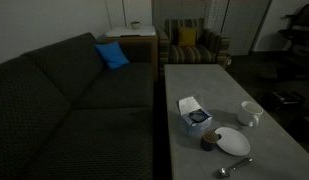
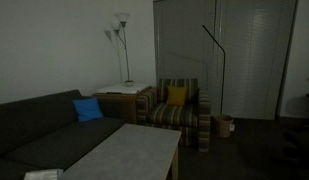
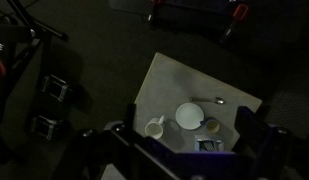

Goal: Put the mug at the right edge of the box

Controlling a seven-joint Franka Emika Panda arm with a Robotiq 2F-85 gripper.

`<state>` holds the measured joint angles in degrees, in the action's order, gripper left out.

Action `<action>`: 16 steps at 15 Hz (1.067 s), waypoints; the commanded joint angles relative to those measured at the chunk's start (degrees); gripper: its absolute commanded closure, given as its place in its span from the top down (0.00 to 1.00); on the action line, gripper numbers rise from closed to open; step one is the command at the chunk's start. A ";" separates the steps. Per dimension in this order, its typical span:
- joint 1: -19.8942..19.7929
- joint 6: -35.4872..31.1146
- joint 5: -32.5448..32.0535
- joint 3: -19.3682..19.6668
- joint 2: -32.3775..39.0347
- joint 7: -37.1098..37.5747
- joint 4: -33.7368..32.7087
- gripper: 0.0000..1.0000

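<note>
The small dark mug stands on the grey table, just in front of the white box with a dark-blue face and touching or nearly touching the plate. In the wrist view, from high above, the mug sits just above the box. My gripper is open and empty, its two dark fingers framing these things from far above. The gripper is not seen in either exterior view.
A round white plate lies next to the mug, a larger white cup stands further along, and a spoon lies at the near edge. A dark sofa runs along the table. A striped armchair stands behind.
</note>
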<state>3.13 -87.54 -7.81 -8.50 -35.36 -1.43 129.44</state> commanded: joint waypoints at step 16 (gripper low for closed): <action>8.42 -8.66 -8.72 0.79 4.18 -12.44 5.23 1.00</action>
<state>10.49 -92.13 -15.11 -8.34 -33.69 -12.29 133.28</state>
